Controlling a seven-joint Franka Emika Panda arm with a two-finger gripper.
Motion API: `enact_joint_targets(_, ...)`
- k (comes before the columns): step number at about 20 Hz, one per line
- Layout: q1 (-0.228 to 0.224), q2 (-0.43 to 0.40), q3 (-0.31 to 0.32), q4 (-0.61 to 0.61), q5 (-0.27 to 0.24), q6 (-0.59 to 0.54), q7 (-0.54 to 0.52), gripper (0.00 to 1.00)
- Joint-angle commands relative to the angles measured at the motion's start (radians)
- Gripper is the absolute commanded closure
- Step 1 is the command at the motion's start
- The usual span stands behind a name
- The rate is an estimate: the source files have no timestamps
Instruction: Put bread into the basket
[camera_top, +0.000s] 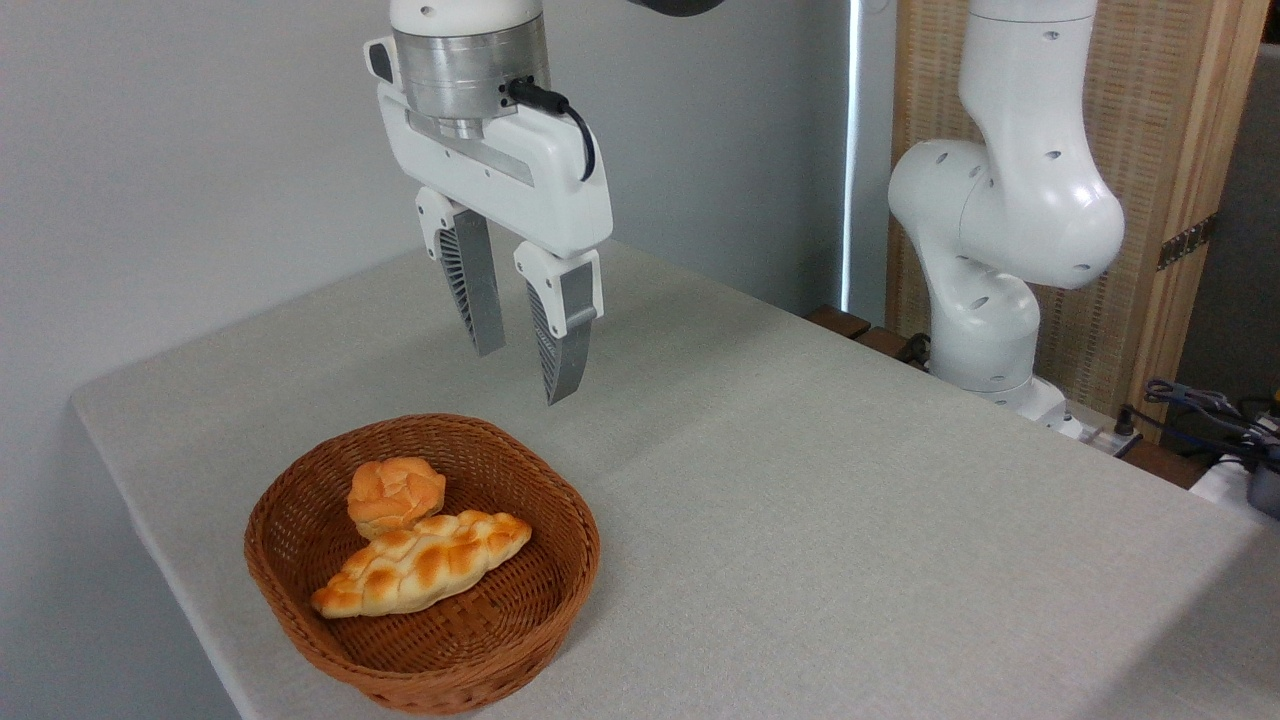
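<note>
The bread (420, 565), a long braided loaf with browned bumps, lies inside the reddish-brown wicker basket (572, 520) at the lower left of the table. It leans against a small round bun (395, 493) that also sits in the basket. My gripper (523, 375) hangs in the air above the basket's far rim, well clear of the loaf. Its two grey fingers are spread apart, open, with nothing between them.
The grey cloth-covered table (800, 480) stretches to the right of the basket. The arm's white base (1000, 230) stands at the back right, with cables (1190, 400) beside it. The table's left edge runs close to the basket.
</note>
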Motion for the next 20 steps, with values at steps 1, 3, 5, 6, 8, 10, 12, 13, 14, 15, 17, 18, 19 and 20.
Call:
enact_joint_targets(1,-0.006,0.013,-0.006,0.023,0.006,-0.020,-0.022,0.00)
enact_joint_targets(3,-0.008,0.043,-0.006,0.070,0.015,-0.023,-0.026,0.00)
enact_joint_targets(5,-0.008,0.077,-0.006,0.133,0.016,-0.068,-0.039,0.00)
enact_joint_targets(6,-0.006,0.082,-0.006,0.144,0.016,-0.076,-0.039,0.00)
enact_joint_targets(8,-0.009,0.080,-0.003,0.143,0.016,-0.077,-0.037,0.00)
enact_joint_targets(10,-0.009,0.082,0.003,0.144,0.016,-0.076,-0.032,0.00)
enact_joint_targets(12,-0.009,0.082,0.004,0.146,0.016,-0.073,-0.028,0.00)
enact_joint_targets(13,-0.009,0.082,0.004,0.146,0.018,-0.073,-0.028,0.00)
enact_joint_targets(14,-0.009,0.082,0.004,0.146,0.018,-0.073,-0.028,0.00)
enact_joint_targets(15,-0.009,0.082,0.006,0.149,0.018,-0.074,-0.028,0.00)
enact_joint_targets(17,-0.012,0.083,0.005,0.161,0.051,-0.076,-0.028,0.00)
enact_joint_targets(18,-0.015,0.086,0.004,0.163,0.068,-0.076,-0.025,0.00)
enact_joint_targets(19,-0.017,0.086,0.004,0.163,0.078,-0.076,-0.020,0.00)
enact_joint_targets(20,-0.017,0.086,0.004,0.163,0.081,-0.076,-0.019,0.00)
